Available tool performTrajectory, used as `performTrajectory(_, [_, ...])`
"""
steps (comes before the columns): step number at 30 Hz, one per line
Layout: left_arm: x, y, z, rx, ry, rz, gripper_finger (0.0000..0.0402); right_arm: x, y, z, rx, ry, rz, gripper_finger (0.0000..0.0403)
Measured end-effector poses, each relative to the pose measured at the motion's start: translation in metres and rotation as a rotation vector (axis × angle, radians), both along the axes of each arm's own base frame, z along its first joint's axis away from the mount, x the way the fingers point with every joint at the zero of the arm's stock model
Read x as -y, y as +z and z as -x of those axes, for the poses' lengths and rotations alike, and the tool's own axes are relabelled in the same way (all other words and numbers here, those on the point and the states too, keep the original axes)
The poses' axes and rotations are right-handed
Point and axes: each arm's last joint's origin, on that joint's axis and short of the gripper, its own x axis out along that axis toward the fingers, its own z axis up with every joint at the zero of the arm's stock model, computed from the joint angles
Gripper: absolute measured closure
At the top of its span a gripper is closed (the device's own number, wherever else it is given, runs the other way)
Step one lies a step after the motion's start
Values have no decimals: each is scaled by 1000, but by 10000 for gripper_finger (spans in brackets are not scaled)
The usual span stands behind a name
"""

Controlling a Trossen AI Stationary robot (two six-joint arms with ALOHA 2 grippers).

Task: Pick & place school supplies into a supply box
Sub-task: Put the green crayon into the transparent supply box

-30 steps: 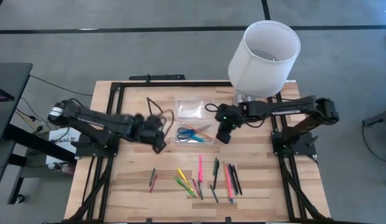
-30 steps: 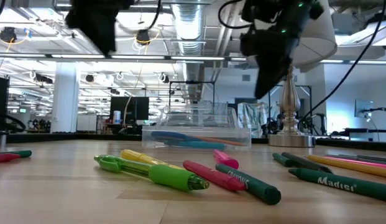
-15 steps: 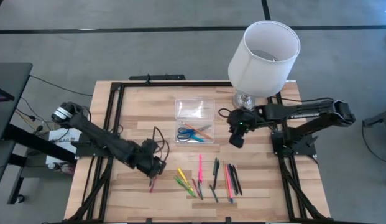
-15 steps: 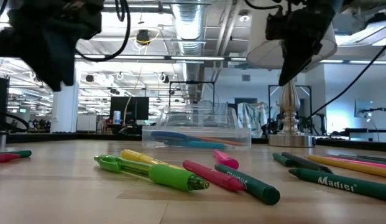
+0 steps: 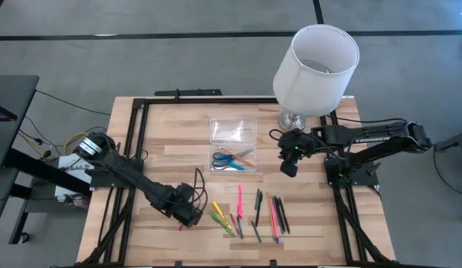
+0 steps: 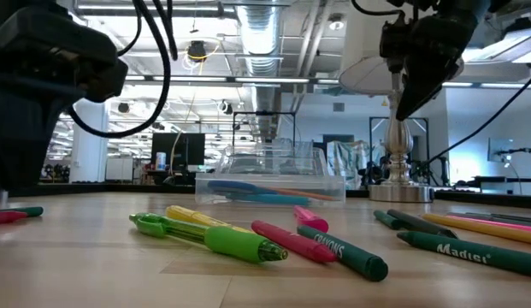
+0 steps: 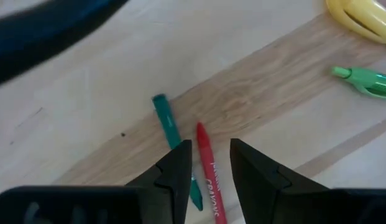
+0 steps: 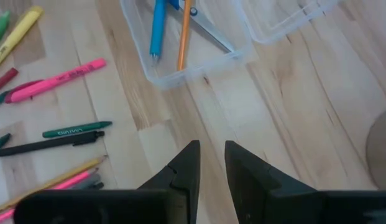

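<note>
My left gripper [image 5: 187,216] [image 7: 210,146] points down, open, over the left end of the row of school supplies [image 5: 245,212]. Its fingers stand on either side of a red crayon [image 7: 207,163] that lies flat on the table. A green crayon [image 7: 168,127] lies beside it and runs under one finger. Whether the fingers touch either crayon, I cannot tell. The clear supply box [image 5: 233,159] [image 8: 186,43] holds blue scissors, a blue pen and an orange pencil. My right gripper [image 5: 289,165] [image 8: 211,146] hangs above the table to the right of the box, narrowly open, with nothing between its fingers.
The box's clear lid [image 5: 233,130] lies on the table just beyond the box. A white lampshade [image 5: 316,67] on a chrome base [image 6: 400,162] stands at the far right. Pens, markers and pencils [image 6: 248,239] lie loose along the near middle of the table.
My left gripper has swung from beside the box toward the table's near edge and sunk low over the red and green crayons, rolling its wrist on the way. My right gripper has drawn away from the box toward the table's right edge.
</note>
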Motion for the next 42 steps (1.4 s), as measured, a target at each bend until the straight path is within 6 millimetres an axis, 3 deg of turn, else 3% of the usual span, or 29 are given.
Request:
performTrajectory(23, [-6,-3,7,-57,-26,-112,301,-1,0,-1,7,4,-4,336])
performTrajectory(42, [-7,-12,11,-92,-28,-45,301,-1,0,-1,7,5,-4,336])
